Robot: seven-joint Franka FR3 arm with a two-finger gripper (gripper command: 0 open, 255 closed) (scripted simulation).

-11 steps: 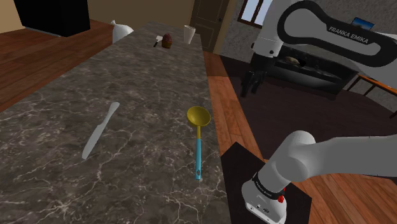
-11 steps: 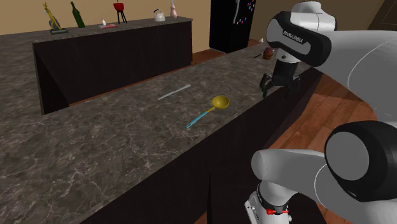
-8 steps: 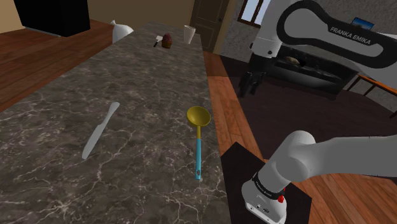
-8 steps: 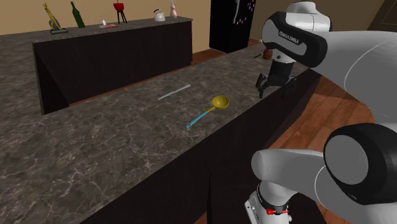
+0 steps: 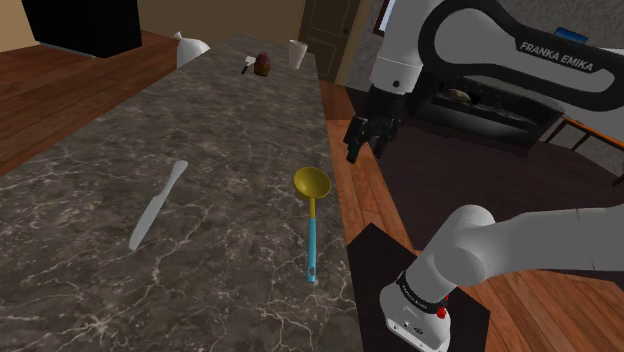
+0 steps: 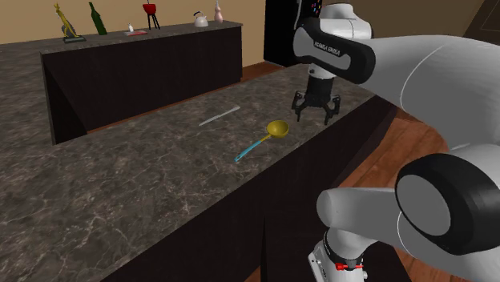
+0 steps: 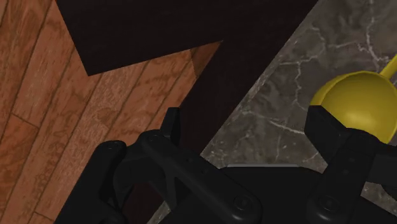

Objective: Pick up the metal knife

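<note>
The knife (image 5: pixel 157 205) is a plain grey, slim piece lying flat on the dark marble counter (image 5: pixel 220 130), at the shoulder view's left. In the second exterior view the knife (image 6: pixel 219 116) rests beyond the ladle. My black gripper (image 5: pixel 364 150) hangs open over the counter's edge, well apart from the knife, with nothing between its fingers. In the second exterior view the gripper (image 6: pixel 313 117) hovers just past the ladle's bowl. From the wrist, the gripper (image 7: pixel 248 124) straddles the counter's edge (image 7: pixel 254 121).
A ladle (image 5: pixel 312 190) with a yellow bowl and blue handle lies between gripper and knife; its bowl (image 7: pixel 356 102) sits by one finger. A brown object (image 5: pixel 263 65) and white cup (image 5: pixel 297 52) stand at the counter's far end. The stand (image 5: pixel 400 290) is lower right.
The gripper has swung from over the wooden floor toward the shoulder view's left, arriving above the counter's edge near the ladle. It stays open. Knife and ladle have not moved.
</note>
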